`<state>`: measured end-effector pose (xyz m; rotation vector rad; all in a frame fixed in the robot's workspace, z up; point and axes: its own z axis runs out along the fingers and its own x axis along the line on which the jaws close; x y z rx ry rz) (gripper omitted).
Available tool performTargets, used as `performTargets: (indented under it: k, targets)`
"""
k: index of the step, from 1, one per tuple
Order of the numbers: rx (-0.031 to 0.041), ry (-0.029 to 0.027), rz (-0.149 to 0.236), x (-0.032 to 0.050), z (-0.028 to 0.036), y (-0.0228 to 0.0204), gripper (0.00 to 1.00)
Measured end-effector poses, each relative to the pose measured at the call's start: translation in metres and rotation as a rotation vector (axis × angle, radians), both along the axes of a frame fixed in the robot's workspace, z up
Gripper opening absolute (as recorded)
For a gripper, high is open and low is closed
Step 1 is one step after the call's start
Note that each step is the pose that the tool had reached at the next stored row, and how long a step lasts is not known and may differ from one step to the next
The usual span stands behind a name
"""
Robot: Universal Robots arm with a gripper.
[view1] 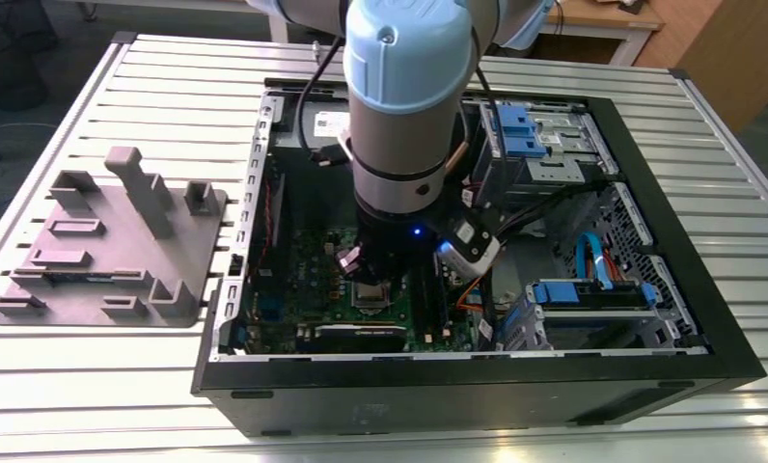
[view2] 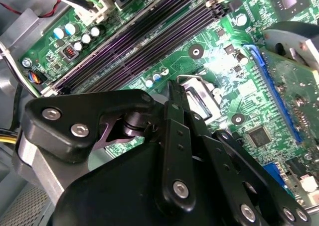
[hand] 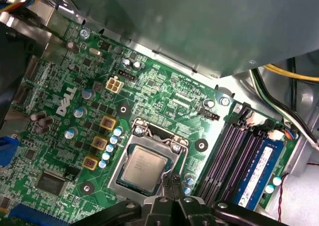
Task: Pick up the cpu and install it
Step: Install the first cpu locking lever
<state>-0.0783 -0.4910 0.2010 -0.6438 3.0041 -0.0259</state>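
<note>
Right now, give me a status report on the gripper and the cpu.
Gripper low over the motherboard, at the socket's edge. Cpu seated flat in the socket frame. Nothing lying on top of the chip.

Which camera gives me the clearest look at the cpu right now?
The first wrist view: the cpu lies flat inside the silver socket frame on the motherboard, its metal top in plain sight. In the second wrist view the pincer blocks most of the socket. In the exterior view the arm hangs over that spot.
</note>
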Motion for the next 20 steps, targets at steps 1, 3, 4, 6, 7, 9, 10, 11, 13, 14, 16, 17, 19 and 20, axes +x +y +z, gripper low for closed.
performTargets:
  k: [1,3,4,6,7,9,10,11,13,14,16,17,19,20]
  targets:
    - [0.0,0.0,0.0,0.0,-0.0001,-0.0002,0.11]
    - [0.0002,0.0,-0.001,0.0002,-0.0004,-0.0005,0.11]
    - [0.0,0.0,-0.001,0.0002,-0.0006,-0.0007,0.11]
    - [-0.0002,0.0001,-0.001,0.0005,-0.0009,-0.0014,0.11]
    - [-0.0002,0.0001,-0.002,0.0006,-0.0012,-0.0019,0.11]
    - [0.0002,0.0,-0.003,0.0005,-0.0024,-0.0024,0.11]
    - [-0.0001,0.0,-0.003,0.0005,-0.0029,-0.0029,0.11]
    - [-0.0001,0.0,-0.004,0.0005,-0.0034,-0.0034,0.11]
    - [0.0,0.0,-0.006,0.0006,-0.0043,-0.0043,0.11]
    - [0.0,0.0,-0.007,0.0006,-0.0046,-0.0047,0.11]
    - [0.0001,-0.0001,-0.008,0.0006,-0.0057,-0.0054,0.11]
    - [0.0002,-0.0001,-0.009,0.0006,-0.0064,-0.0056,0.11]
    - [-0.0002,0.0001,-0.01,0.0008,-0.0072,-0.0066,0.11]
    - [-0.0002,0.0001,-0.011,0.0009,-0.0075,-0.007,0.11]
